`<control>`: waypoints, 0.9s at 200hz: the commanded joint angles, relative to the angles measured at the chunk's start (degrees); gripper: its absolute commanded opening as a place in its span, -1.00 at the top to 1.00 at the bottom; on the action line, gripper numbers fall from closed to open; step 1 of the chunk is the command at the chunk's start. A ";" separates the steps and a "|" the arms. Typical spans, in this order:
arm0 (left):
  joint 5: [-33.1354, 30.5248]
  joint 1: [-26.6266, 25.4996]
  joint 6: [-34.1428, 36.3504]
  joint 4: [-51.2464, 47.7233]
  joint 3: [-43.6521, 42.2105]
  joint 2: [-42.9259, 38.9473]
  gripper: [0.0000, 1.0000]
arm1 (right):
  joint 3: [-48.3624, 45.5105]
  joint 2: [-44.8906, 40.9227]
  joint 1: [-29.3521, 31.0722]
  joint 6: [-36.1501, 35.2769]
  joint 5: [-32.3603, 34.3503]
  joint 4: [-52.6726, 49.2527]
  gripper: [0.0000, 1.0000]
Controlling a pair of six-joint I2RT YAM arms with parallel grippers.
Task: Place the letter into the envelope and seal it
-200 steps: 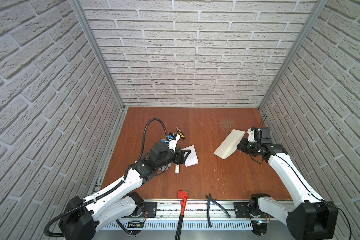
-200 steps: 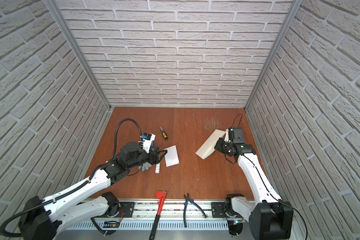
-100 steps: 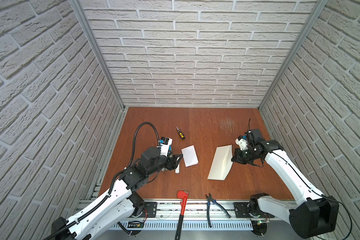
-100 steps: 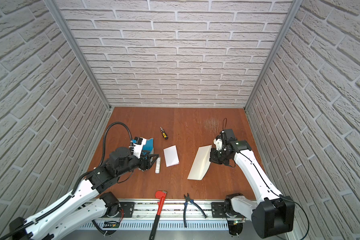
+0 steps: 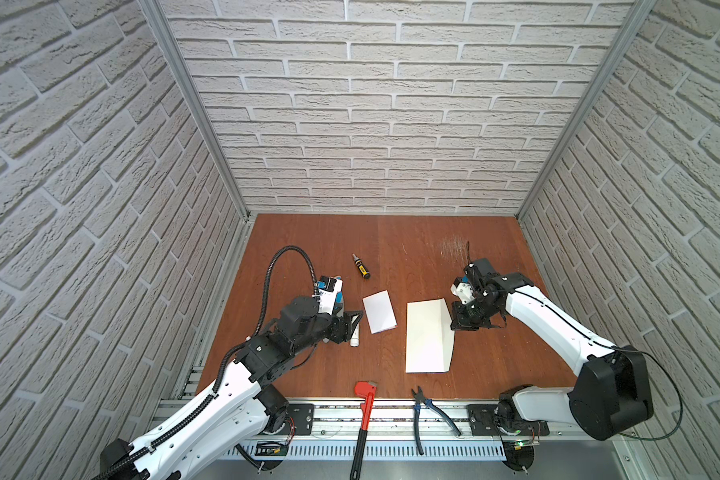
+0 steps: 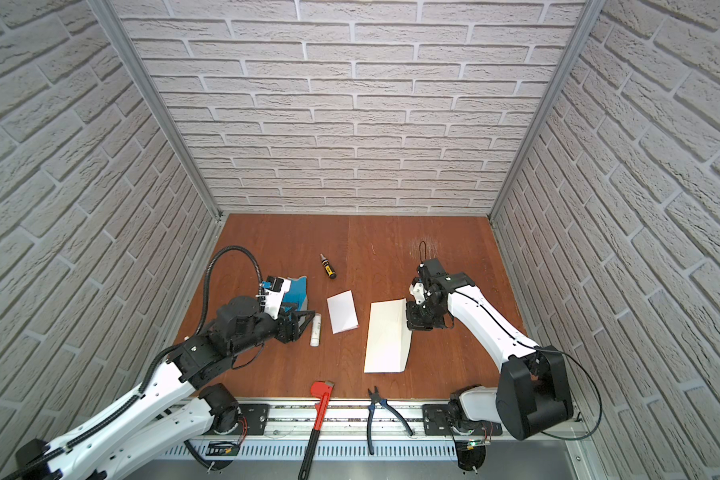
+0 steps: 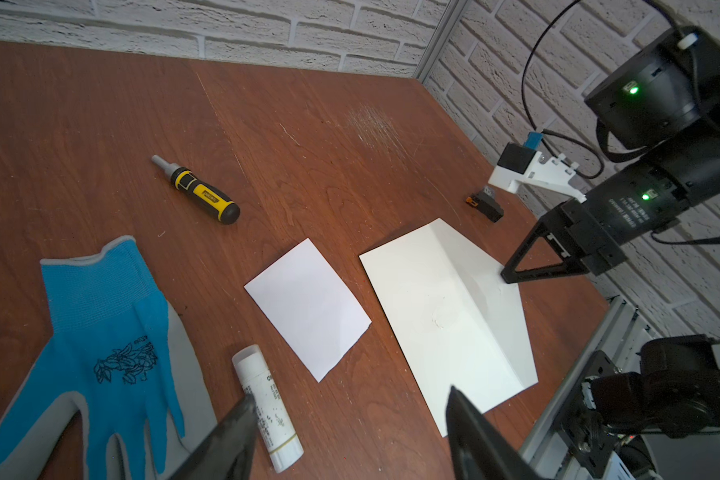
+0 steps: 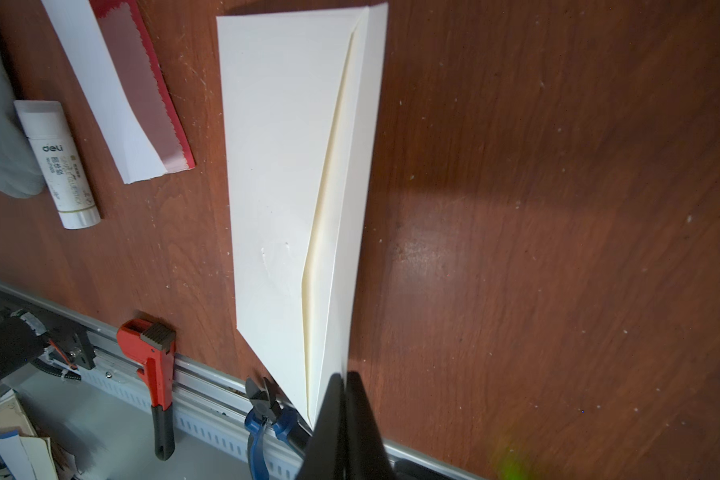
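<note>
Reddish wood tabletop [image 5: 391, 249] boxed in by white faux-brick walls [image 5: 371, 104], same story in both top views. Lying flat just right of centre: the envelope [image 5: 429, 336], long side running toward the bottom of the frame, with the right gripper [image 5: 458, 326] parked at its upper right edge. Just left of it, apart and not touching: the letter [image 5: 378, 311], white side up, nowhere near inside yet. Further left, the left gripper [image 5: 352, 322] low beside a glue stick [image 5: 355, 338], blue glove [image 6: 298, 286] behind it, both probably laid out for the sealing step. Also a screwdriver [image 5: 361, 272] above centre, plus a red wrench [image 5: 364, 390] and pliers [image 5: 422, 401] along the bottom rail, none in play. Over to the left wrist view: left gripper [image 7: 348, 409] spread wide with nothing in it, the letter lying just ahead of the open fingers. One finger overlapping the glue stick in the picture, can't tell whether touching. Right wrist view: right gripper [image 8: 344, 380] clamped fully closed on the tip of the envelope's pointed flap, holding it back from the body, cream inside showing. Looks like a way of keeping the mouth open for sliding the letter in.
</note>
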 commanded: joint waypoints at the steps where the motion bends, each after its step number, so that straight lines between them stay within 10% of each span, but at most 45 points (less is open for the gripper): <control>1: -0.95 -0.30 1.09 0.61 0.59 -0.21 -0.42 | 0.48 1.89 0.33 -1.15 0.63 3.45 0.89; 117: -1.02 -0.34 2.01 0.44 1.35 2.06 -0.42 | 1.26 8.38 0.63 -1.68 1.54 7.88 0.69; 180: -1.11 -0.32 2.44 0.52 1.64 2.43 -0.42 | 3.10 5.11 1.23 -0.30 5.28 4.80 0.20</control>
